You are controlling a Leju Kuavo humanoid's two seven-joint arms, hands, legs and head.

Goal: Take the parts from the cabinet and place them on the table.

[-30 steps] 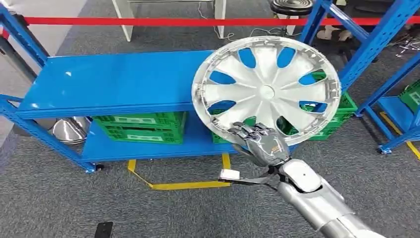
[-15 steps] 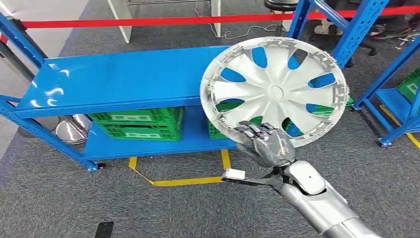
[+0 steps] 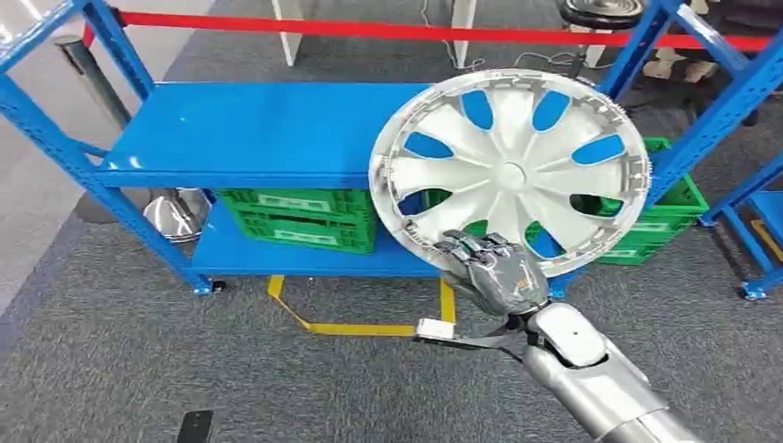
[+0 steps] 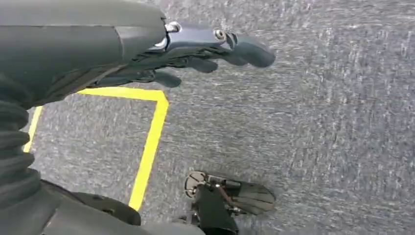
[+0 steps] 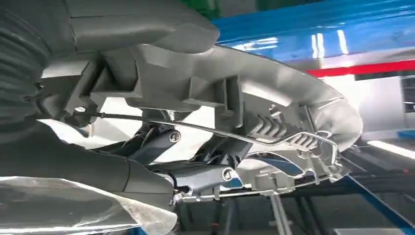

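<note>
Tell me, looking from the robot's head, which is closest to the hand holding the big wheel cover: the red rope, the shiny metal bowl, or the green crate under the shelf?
Measured from the right hand:
1. Green crate, on the lower shelf, to its left.
2. Shiny metal bowl, farther left, by the rack's leg.
3. Red rope, far behind the rack.

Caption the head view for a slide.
Right hand grips a silver wheel cover by its rim before a blue rack.

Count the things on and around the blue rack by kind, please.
Silver wheel cover, held by the right hand: 1
Green crates on the lower shelf: at least 4
Steel bowl beside the rack: 1
Total: at least 6
</note>
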